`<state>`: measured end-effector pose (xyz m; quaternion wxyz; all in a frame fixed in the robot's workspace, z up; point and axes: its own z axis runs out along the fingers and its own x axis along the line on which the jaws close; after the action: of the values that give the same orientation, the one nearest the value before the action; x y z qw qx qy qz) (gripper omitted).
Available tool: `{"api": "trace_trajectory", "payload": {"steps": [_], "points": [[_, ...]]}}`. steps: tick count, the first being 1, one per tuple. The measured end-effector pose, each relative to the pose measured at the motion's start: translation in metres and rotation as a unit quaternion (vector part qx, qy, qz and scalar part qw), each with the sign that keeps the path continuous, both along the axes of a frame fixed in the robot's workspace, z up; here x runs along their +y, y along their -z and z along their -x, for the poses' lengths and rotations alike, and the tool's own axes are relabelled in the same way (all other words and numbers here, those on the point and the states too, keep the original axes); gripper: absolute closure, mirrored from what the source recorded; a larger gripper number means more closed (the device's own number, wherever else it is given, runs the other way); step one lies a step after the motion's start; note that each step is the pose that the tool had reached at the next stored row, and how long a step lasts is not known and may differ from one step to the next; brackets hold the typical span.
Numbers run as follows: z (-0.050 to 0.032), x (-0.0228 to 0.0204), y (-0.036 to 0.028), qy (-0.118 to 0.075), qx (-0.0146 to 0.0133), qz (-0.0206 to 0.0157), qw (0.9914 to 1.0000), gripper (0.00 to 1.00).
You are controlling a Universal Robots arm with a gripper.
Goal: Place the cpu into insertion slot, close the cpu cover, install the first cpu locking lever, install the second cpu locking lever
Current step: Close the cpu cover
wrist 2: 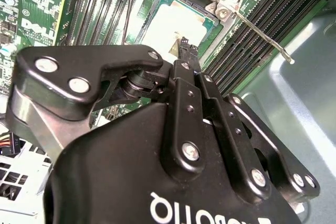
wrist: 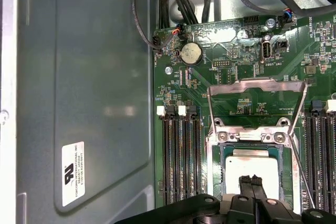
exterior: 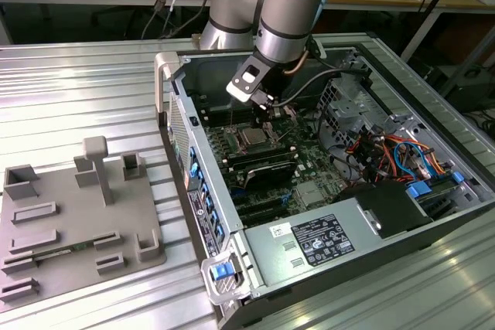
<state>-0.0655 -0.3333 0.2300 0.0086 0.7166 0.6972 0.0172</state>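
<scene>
Holding: nothing that I can see. My gripper point(wrist: 251, 179) has its two black fingers pressed together, with no part between them.
Gripper position: low inside the open computer case point(exterior: 309, 241), with the tips right over the socket. I cannot tell whether they touch metal or hover just clear of it.
Cpu: the cpu point(wrist: 252, 162) lies flat in the insertion slot point(wrist: 251, 137), silvery top up, directly under my fingertips. I count that step as done.
Cpu cover: the cpu cover point(wrist: 215, 169) looks to be standing swung open on its hinge, beyond the chip. I judge it still open.
First lever: a thin locking lever point(wrist 2: 260, 32) sticks out from the socket corner across the memory slots point(wrist: 178, 156), so it seems unlatched.
Second lever: a thin rod sticks out at another corner of the socket, apparently unlatched too.
Progress: about a quarter of the way by my reckoning. The chip is seated, while the cover and both levers are left to do.
</scene>
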Motion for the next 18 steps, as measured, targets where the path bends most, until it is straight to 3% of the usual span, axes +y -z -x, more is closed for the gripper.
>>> {"api": "trace_trajectory", "payload": {"steps": [5, 12, 18], "points": [[0.0000, 0.0000, -0.0019, 0.000, 0.0000, 0.0000, 1.00000, 0.89], [0.0000, 0.0000, -0.0101, 0.000, 0.0000, 0.0000, 1.00000, 0.89], [0.0000, 0.0000, -0.0103, 0.000, 0.0000, -0.0001, 1.00000, 0.89]]}}
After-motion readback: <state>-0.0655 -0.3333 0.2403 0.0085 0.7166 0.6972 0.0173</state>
